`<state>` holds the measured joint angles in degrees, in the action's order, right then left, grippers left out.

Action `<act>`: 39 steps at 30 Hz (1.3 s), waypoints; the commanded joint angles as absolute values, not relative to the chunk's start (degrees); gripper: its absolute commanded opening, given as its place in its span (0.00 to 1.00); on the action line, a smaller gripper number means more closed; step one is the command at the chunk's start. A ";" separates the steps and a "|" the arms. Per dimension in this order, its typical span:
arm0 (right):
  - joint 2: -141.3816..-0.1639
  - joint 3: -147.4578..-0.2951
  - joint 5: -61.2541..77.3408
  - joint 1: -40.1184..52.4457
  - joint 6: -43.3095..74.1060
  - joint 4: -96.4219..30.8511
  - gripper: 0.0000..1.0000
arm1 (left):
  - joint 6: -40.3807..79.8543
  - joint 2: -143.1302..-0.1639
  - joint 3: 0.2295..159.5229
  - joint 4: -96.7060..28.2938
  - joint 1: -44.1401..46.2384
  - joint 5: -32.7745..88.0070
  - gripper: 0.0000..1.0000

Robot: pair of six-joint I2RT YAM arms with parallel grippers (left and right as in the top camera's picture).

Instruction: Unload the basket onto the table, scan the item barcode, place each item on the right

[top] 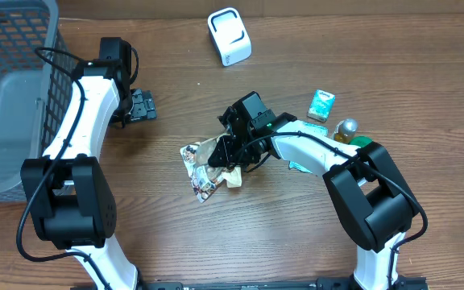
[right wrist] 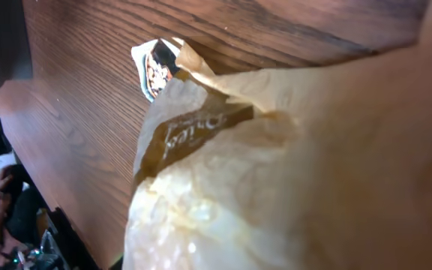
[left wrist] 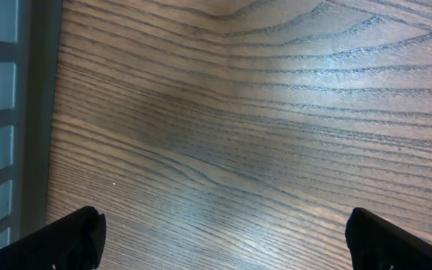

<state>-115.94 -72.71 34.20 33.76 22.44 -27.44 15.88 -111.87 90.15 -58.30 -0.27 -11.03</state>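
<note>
Pinching the snack bag mid-table with the right gripper, well apart from the white scanner. Holding the left gripper wide open, empty, near the basket. Judging 0 scans done: yet to lift and show the barcode.

The surface under me is brown wood with darker wavy grain lines. My arms are white with black joints, and my left end effector and right end effector are black. The snack bag is crinkled cream and tan, crossed by a brown band with pale lettering; one corner is white-edged with a dark printed picture. The basket is grey mesh. The scanner is white. The small box is teal with white marks.
</note>
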 commanded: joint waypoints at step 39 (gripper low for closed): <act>-116.38 -74.39 37.85 34.02 22.02 -27.33 0.04 | 15.22 -111.66 91.13 -58.24 -0.32 -12.01 1.00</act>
<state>-115.94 -72.71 34.37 33.78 22.28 -27.86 15.88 -111.87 90.15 -58.30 -0.27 -11.22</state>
